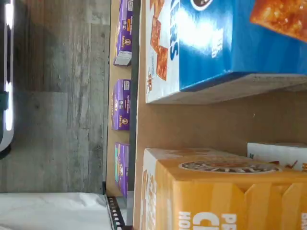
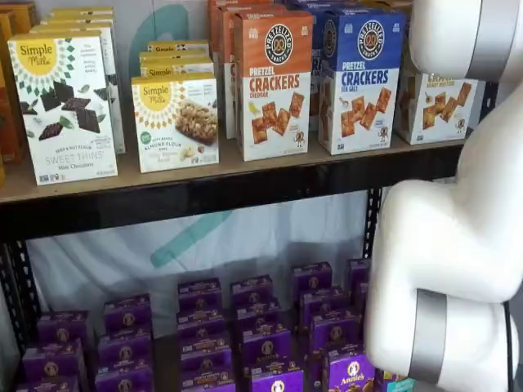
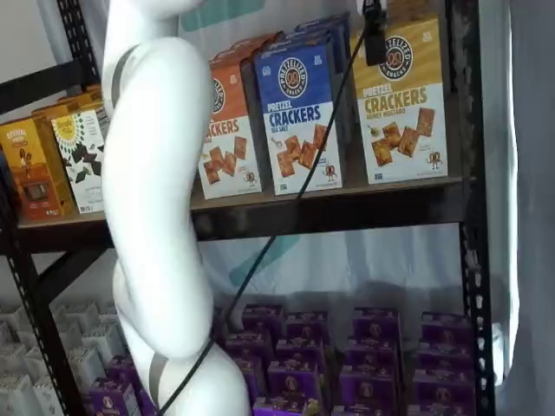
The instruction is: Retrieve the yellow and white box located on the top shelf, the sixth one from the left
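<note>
The yellow and white box (image 3: 401,100) stands at the right end of the top shelf (image 3: 347,211), next to a blue cracker box (image 3: 299,117). In a shelf view my white arm hides part of the yellow and white box (image 2: 433,104). A black finger of my gripper (image 3: 375,35) hangs from the view's top edge with a cable, in front of the box's upper left corner. Only that finger shows, and nothing is held; the jaws stand wide. The wrist view looks down on the yellow box's top (image 1: 225,191), the blue box (image 1: 225,43) and bare shelf board (image 1: 201,124) between them.
An orange cracker box (image 2: 274,82) and white Simple Mills boxes (image 2: 65,106) fill the shelf to the left. Purple boxes (image 2: 261,335) crowd the lower shelf. A black upright (image 3: 468,199) stands just right of the yellow box. My arm (image 3: 156,199) hangs in front of the shelves.
</note>
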You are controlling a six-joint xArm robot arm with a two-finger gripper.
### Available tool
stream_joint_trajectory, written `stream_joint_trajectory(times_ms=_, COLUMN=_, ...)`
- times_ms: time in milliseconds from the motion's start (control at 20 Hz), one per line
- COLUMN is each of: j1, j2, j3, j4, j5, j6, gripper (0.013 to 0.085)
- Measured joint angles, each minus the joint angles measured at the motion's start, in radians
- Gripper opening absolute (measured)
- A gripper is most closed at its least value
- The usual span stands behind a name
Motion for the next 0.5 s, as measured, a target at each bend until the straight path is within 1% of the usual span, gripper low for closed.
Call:
stream_joint_trajectory(times_ms=50, j1=0.0, j2=0.0, j3=-0.001, j4=0.001, j5=0.001, j6=0.0, gripper=0.085)
stream_joint_trajectory(times_ms=100, j1=0.0, j2=0.001, j3=-0.001, j4=0.002, j5=0.001, j6=0.001, gripper=0.081)
stream_joint_trajectory(times_ms=150, j1=0.001, j2=0.001, j3=-0.002, j4=0.002, j5=0.002, j6=0.002, gripper=0.081)
stream_joint_trajectory(times_ms=200, j1=0.001, j2=0.002, j3=-0.004, j4=0.002, j5=0.003, j6=0.002, gripper=0.077)
stream_joint_trajectory(times_ms=500, j1=0.001, j2=0.008, j3=-0.016, j4=0.002, j5=0.01, j6=0.003, gripper=0.077)
